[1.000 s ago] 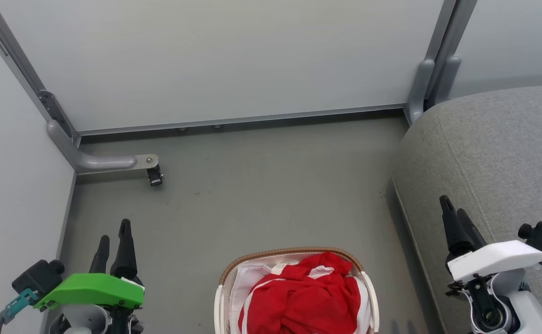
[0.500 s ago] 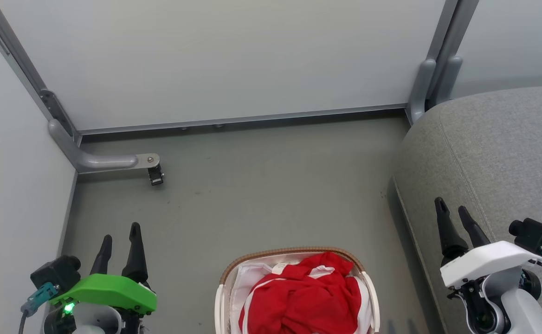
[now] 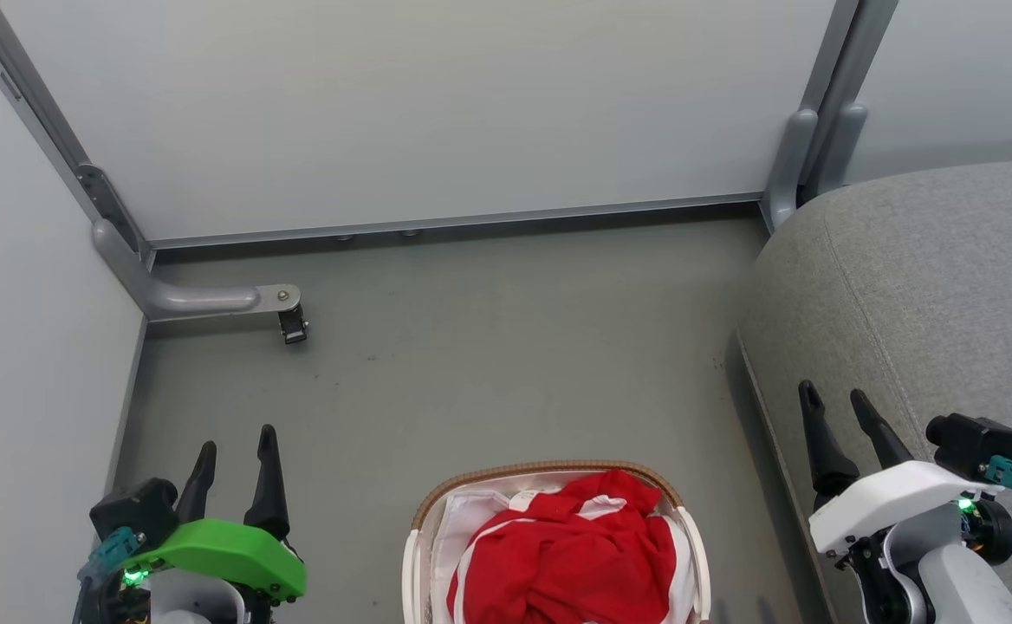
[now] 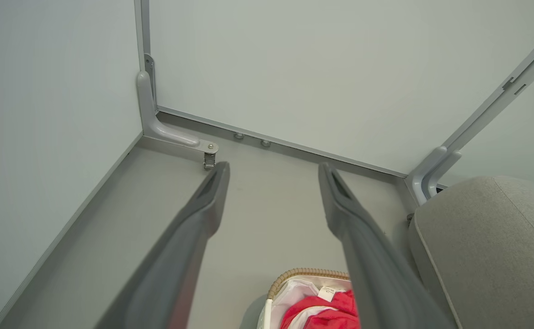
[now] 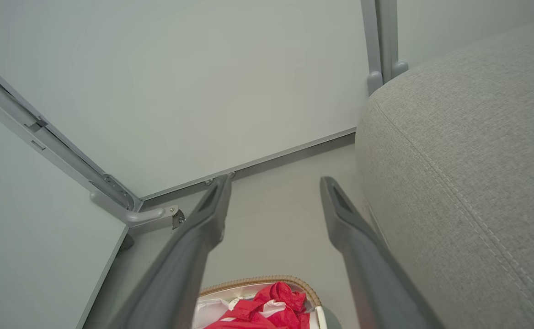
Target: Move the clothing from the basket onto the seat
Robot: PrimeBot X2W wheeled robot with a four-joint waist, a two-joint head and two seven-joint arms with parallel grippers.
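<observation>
Left gripper point(image 3: 237, 440) gapes empty; the basket point(image 3: 549, 469) runs off the bottom edge.

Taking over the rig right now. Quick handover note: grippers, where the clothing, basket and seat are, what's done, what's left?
Left gripper: open, empty, over the grey floor to the left of the basket.
Right gripper: open, empty, by the seat's front edge.
Red and white sports clothing: bunched in the oval white plastic basket with the brown woven rim, on the floor between the arms.
Large grey fabric seat: right of the basket.
Done: nothing; no clothing on the seat where it shows.
Left: grasp the clothing, lift it out, lay it on the seat.
</observation>
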